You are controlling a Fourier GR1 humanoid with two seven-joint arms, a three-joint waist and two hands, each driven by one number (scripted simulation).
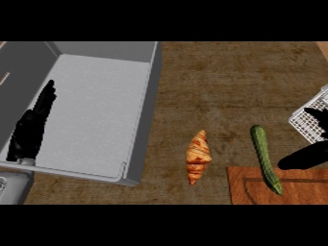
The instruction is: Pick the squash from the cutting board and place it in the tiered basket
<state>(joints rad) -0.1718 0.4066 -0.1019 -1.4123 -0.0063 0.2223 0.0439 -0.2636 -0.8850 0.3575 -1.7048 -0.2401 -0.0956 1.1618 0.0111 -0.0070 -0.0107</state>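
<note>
Left hand (31, 127): fingers straight, over the grey bin (106, 115).
Squash (266, 158): half on the cutting board (294, 190).
Right hand (322, 125): fingers spread, beside the squash, over the basket (315, 113).

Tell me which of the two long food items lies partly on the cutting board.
The green squash: its lower end rests on the cutting board. The croissant lies entirely on the counter, left of the board.
</note>
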